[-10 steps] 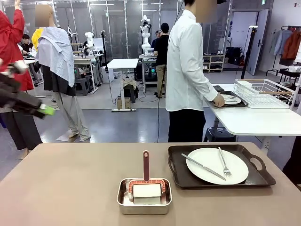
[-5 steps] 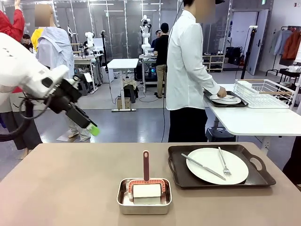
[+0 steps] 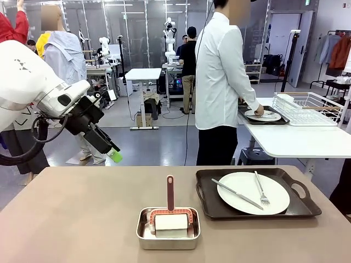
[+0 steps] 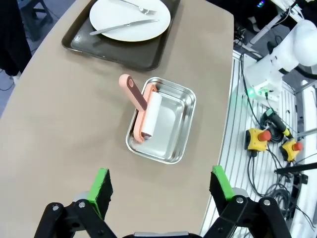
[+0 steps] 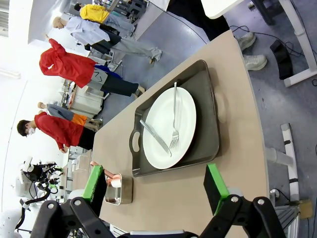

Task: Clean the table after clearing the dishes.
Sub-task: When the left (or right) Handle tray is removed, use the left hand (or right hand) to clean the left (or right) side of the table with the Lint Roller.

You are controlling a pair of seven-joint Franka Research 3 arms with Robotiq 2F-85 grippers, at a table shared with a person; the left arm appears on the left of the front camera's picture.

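We have the left gripper [image 3: 113, 155] above the table's [image 3: 71, 213] far-left edge, jaws apart, nothing between them. The white plate [image 3: 277, 200] with knife [image 3: 237, 194] and fork [image 3: 260, 189] sits on a dark tray [image 3: 300, 207] on the table's right part, well apart from it. The right gripper [image 5: 156, 183] is spread wide too, empty, off to the side of that tray. The tray's long axis runs left-right, a handle at each end; the knife lies diagonal, fork tines toward our side. Mid-table is a steel pan [image 3: 143, 233] holding a roller [image 3: 171, 222] (red handle sticking up). Behind, a person [image 3: 219, 71] at a white table [image 3: 296, 139] touches a second tray [image 3: 282, 121].
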